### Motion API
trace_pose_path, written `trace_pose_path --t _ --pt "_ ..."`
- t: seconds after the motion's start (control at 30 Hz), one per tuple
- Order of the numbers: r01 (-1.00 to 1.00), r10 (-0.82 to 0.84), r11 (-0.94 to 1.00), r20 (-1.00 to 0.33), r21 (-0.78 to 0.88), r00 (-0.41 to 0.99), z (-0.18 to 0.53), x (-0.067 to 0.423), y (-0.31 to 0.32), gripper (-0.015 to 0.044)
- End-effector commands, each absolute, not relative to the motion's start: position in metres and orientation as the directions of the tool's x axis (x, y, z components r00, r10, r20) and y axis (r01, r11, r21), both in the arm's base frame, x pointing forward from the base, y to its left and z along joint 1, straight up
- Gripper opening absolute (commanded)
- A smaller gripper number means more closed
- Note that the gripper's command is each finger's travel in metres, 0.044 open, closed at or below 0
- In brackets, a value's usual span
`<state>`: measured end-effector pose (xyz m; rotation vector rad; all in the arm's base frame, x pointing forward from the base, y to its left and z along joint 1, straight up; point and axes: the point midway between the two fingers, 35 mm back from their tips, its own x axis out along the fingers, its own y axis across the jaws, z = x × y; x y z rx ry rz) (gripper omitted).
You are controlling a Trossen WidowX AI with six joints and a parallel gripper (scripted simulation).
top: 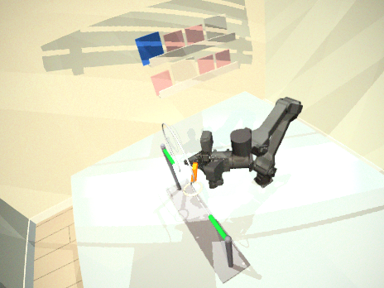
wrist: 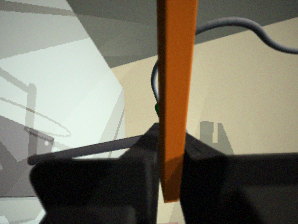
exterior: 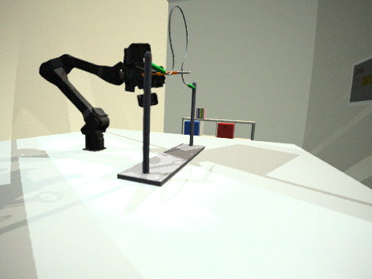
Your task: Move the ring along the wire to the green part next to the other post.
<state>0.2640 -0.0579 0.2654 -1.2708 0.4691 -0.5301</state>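
Note:
My gripper (top: 194,161) (exterior: 155,74) (wrist: 162,128) is shut on the orange handle (top: 194,172) (exterior: 162,74) (wrist: 177,90). The handle runs roughly level from the fingers to the pale ring (top: 184,191) (exterior: 181,73), which shows edge-on in the exterior view. The ring sits on the thin grey wire (top: 170,134) (exterior: 179,24) (wrist: 235,23) near the foot of its tall loop, between the two posts. The far post (top: 177,180) (exterior: 192,116) carries a green part (top: 167,156) (exterior: 192,86). The near post (top: 229,251) (exterior: 147,116) carries the other green part (top: 218,227) (exterior: 159,68). I cannot tell whether ring and wire touch.
Both posts stand on a grey baseplate (top: 237,269) (exterior: 162,174) on the white table (top: 323,232) (exterior: 240,224). The arm's base (top: 264,175) (exterior: 94,138) stands to one side of the wire. A shelf with blue and red boxes (exterior: 218,129) is far behind the table.

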Motion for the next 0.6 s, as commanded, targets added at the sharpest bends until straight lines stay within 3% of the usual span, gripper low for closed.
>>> trace_pose_path --t 0.0,0.57 --pt "0.119 -0.605 0.294 -0.088 -0.949 0.791 0.253 0.264 -0.055 -0.015" --pt "0.122 -0.494 0.57 -0.22 -0.813 0.841 0.211 0.274 -0.037 -0.015"
